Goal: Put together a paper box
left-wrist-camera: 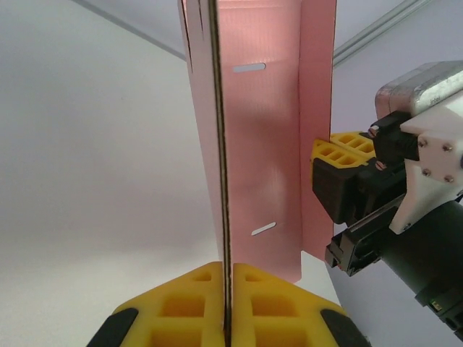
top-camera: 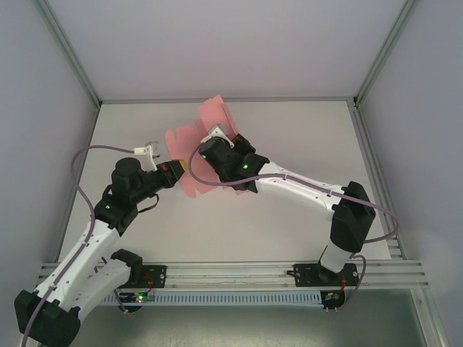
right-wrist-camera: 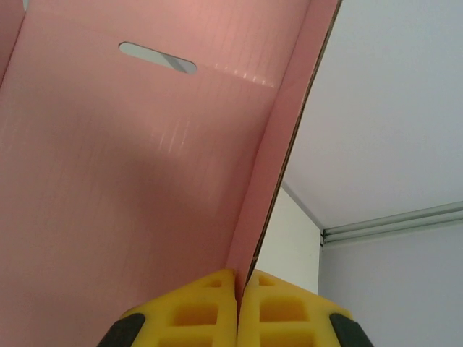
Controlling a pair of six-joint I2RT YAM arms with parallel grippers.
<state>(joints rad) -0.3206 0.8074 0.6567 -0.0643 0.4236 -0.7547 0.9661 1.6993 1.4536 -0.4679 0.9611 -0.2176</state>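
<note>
The paper box is a pink die-cut card sheet with flaps and slots, held up off the table between both arms. My left gripper is shut on one edge of it; in the left wrist view the card runs edge-on between the yellow pads. My right gripper is shut on another flap from the right side. In the right wrist view the pink sheet fills the left half, its edge pinched between the yellow fingertips. The right gripper's body stands just right of the card.
The white table lies under the arms, bounded by grey walls and aluminium frame rails at the near edge. A purple cable loops off the left arm.
</note>
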